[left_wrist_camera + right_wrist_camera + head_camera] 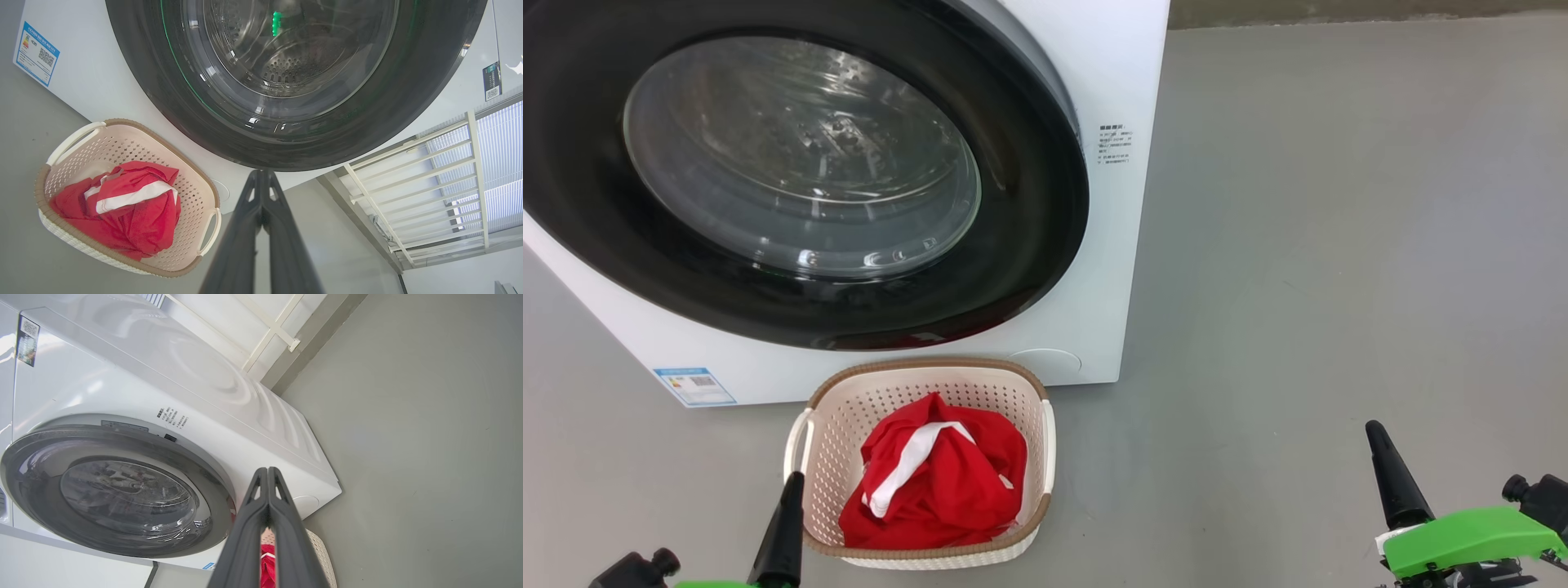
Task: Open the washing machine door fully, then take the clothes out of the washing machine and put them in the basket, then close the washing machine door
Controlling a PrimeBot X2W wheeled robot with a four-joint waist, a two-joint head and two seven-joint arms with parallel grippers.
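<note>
One washing machine (1123,73) stands on the grey floor (1339,245), and its one round washing machine door (1037,245) lies shut against the white front, the black rim circling the clear glass bowl; through the glass the left wrist view shows perforated steel and no red fabric. One basket (931,364) sits on the floor just in front of the machine's lower edge, below the door. In it lie the clothes (939,490), one red heap with one broad white stripe across the top; how many garments make up the heap cannot be told. Two printed labels show on the front in the head view: a blue one (694,385) at the lower left and a small text block (1114,144) right of the door. Two grippers are in view, both with fingers pressed together and holding nothing: the left gripper (793,483) beside the basket's left handle, the right gripper (1375,431) well apart over bare floor
</note>
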